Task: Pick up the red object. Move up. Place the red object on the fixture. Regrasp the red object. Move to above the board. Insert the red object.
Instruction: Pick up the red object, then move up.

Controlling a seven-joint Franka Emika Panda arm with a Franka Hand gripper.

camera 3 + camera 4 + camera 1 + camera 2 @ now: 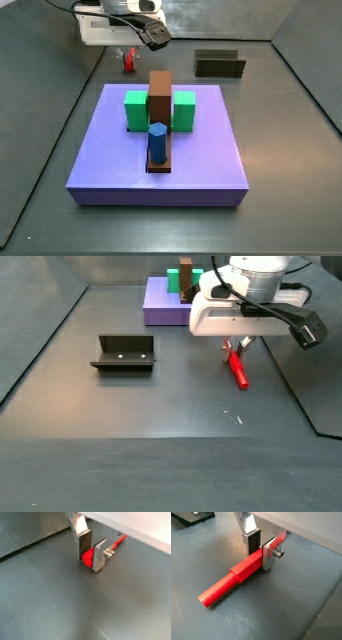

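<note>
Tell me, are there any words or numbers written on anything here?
None: no words, numbers or signs can be read on the red object, the hand closed on it down at the floor, the fixture or the board.

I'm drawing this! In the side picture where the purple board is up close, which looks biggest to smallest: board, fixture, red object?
1. The board, biggest by far.
2. The fixture, farther back, so it may look smaller than it is.
3. The red object, smallest, partly hidden under the gripper.
</note>
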